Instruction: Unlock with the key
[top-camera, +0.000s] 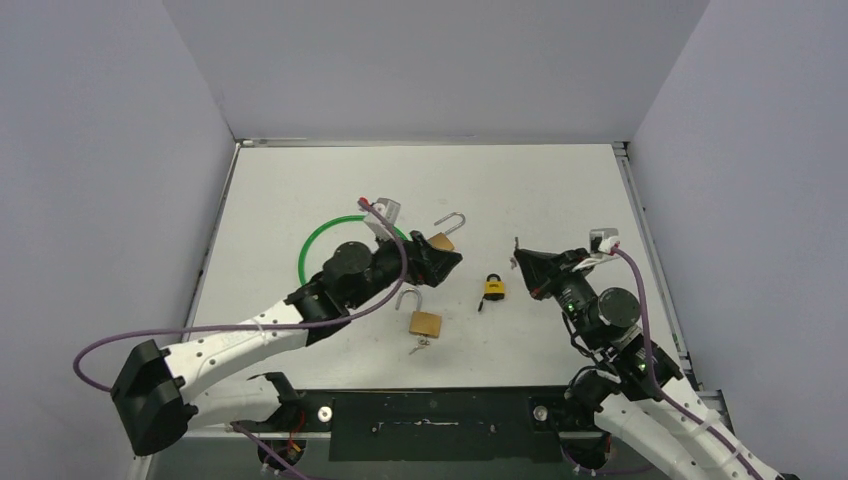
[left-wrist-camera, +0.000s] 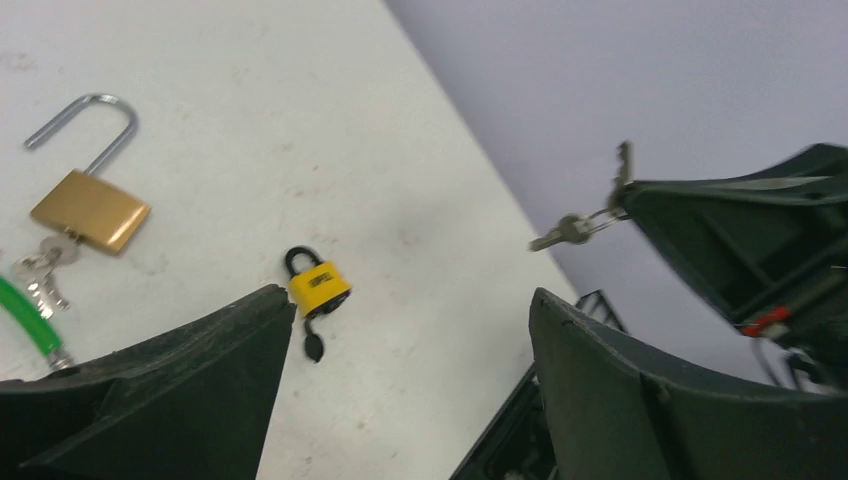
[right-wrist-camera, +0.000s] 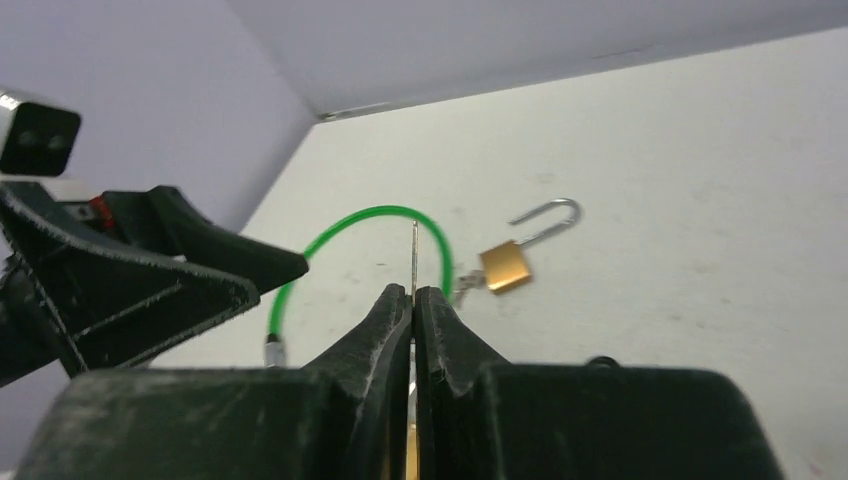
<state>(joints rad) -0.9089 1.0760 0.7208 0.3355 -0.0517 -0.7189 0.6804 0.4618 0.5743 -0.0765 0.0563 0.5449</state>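
Note:
A small yellow padlock (top-camera: 494, 288) with a shut black shackle lies on the white table between my two grippers. It also shows in the left wrist view (left-wrist-camera: 318, 283), with a small black tab at its base. My left gripper (top-camera: 445, 256) is open and empty, its jaws wide apart (left-wrist-camera: 407, 295), just left of the padlock. My right gripper (top-camera: 520, 261) is shut on a thin silver key (right-wrist-camera: 413, 250) that sticks out past the fingertips (right-wrist-camera: 413, 293). It sits right of the padlock. A second key (left-wrist-camera: 560, 232) dangles from the held one.
A brass padlock (top-camera: 425, 322) with an open shackle and keys lies near my left arm. Another open brass padlock (top-camera: 441, 241) lies beside a green cable loop (top-camera: 320, 240); both show in the right wrist view (right-wrist-camera: 505, 265). Grey walls enclose the table.

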